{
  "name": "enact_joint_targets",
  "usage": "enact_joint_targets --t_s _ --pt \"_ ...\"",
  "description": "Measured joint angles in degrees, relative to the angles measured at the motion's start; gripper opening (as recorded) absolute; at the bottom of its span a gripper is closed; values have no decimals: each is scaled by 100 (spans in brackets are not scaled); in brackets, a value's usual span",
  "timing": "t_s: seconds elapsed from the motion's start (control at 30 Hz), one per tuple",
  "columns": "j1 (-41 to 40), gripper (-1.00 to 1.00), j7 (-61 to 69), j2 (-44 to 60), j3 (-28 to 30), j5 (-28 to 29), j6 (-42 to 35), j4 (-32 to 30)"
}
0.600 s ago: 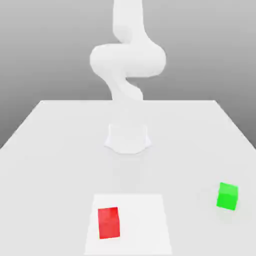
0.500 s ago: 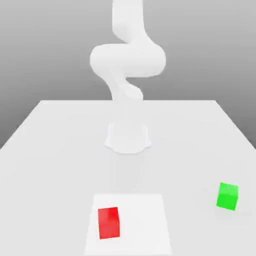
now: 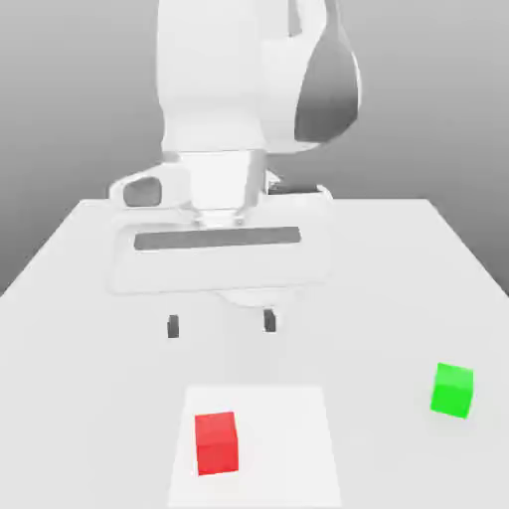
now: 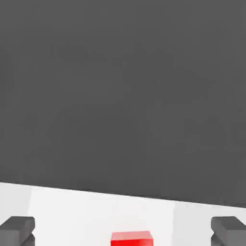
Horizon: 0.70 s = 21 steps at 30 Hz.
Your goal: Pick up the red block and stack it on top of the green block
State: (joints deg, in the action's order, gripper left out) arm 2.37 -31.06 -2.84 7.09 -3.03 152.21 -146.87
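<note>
1. The pale table [image 3: 80, 348] carries everything here, a broad flat top that gives both blocks a level footing. That matters for stacking, since nothing should roll or slide by itself.

2. The white arm [image 3: 214, 80] reaches out over it from the far side, its hand turned down, I'd say so it can take a block from above.

3. The gripper [image 3: 221, 323] hangs above the table with its two fingers spread wide, as far as I'd expect them to go, and nothing between them. That spread leaves room to pass either side of a block. It is on the far side of the red one and well up, so I'd judge it is lining up for the pick, with some travel nearer and down to come.

4. The white square [image 3: 283, 447] lies near, its bright patch setting off whatever sits on it.

5. The red block [image 3: 217, 444] rests upright on that square, towards the exterior view's left, turned slightly. The fingers will probably want to match that turn, or they could nudge it askew.

6. The green block [image 3: 452, 391], much alike in size, sits off the square, well apart to the exterior view's right. Its open top is the landing place.
</note>
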Motion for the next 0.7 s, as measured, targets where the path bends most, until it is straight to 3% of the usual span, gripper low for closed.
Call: enact_joint_targets --t_s 0.3,0.33,0.57,0.7 --pt "-236 0 443 1858 -186 -216 1228 -194" --pt "-281 -100 483 2035 -242 -269 1377 -168" --pt "-293 -100 476 2064 -255 -262 1397 -165" --pt "-204 -100 298 1372 -114 -19 817 -271"
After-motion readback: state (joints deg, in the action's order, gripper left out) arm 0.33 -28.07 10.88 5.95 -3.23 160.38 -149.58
